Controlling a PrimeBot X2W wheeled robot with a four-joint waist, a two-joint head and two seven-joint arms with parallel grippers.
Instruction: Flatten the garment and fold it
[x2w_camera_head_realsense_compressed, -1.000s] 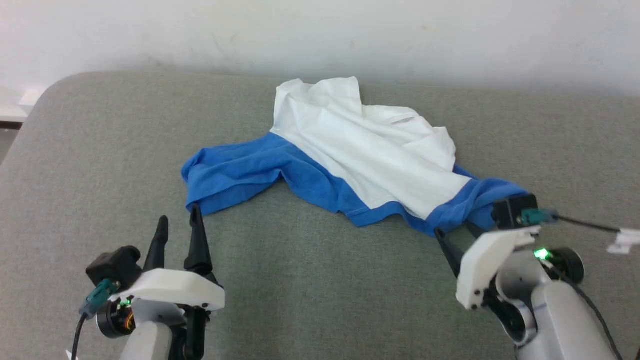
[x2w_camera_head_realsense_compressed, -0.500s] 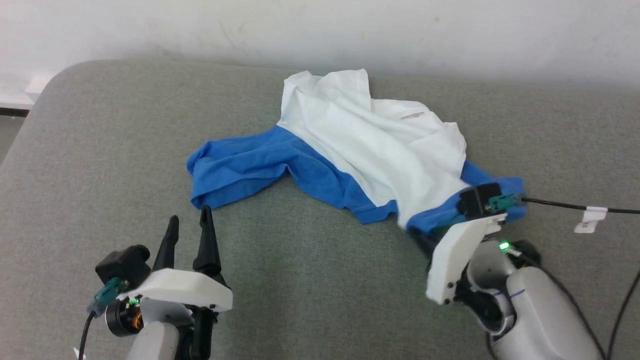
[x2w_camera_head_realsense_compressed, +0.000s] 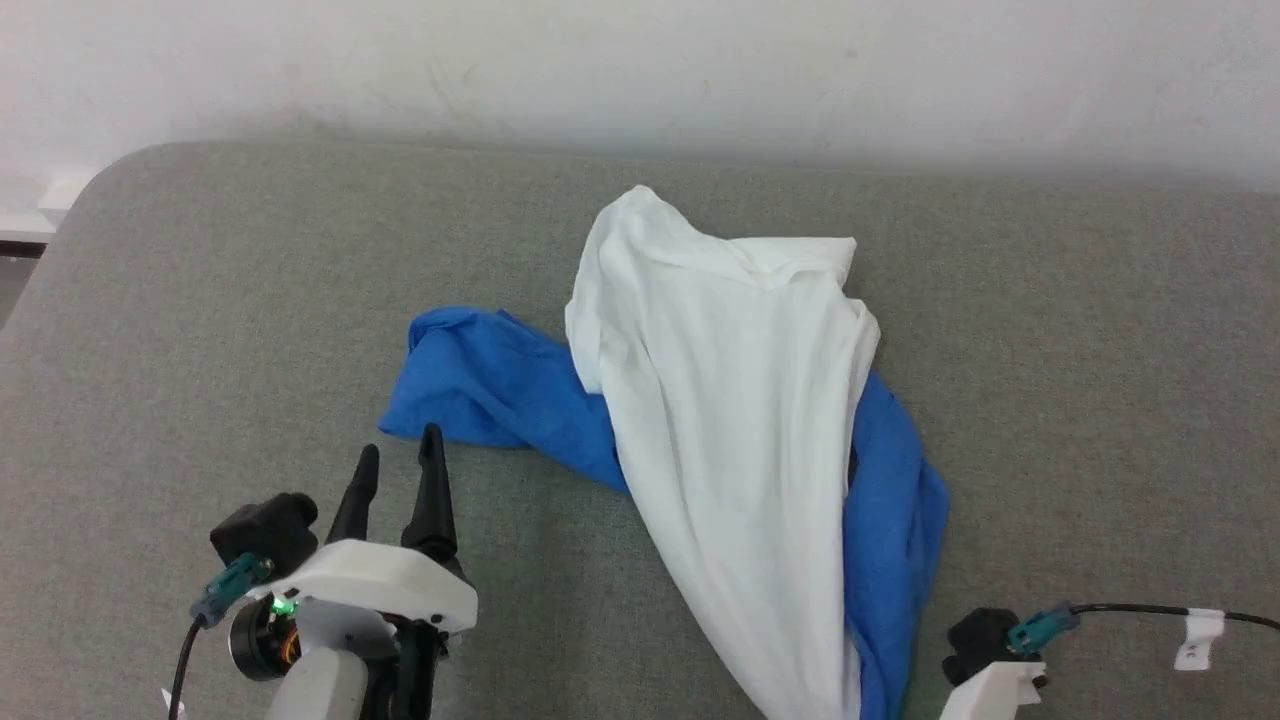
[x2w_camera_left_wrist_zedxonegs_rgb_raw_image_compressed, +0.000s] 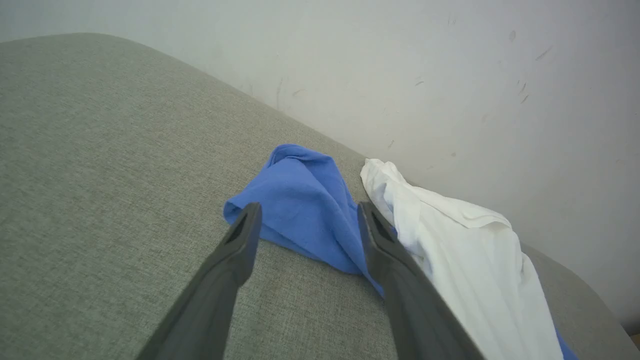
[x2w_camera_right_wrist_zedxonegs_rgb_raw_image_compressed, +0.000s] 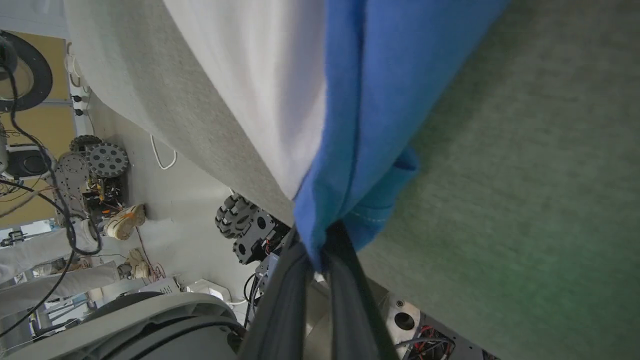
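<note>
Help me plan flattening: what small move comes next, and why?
Probably open the right gripper to release the garment, then move that gripper away. The right gripper is shut on the blue edge of the soft white, blue-sleeved shirt, so it must let go before taking a new hold.

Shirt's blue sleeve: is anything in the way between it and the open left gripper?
No, nothing visible is. The left gripper points straight at the blue sleeve of the garment, which lies just ahead on the grey cushion.

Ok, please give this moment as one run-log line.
right gripper: shut on blue edge of garment | left gripper: open, empty, near blue sleeve | garment: bunched, not flat, on grey surface
</note>
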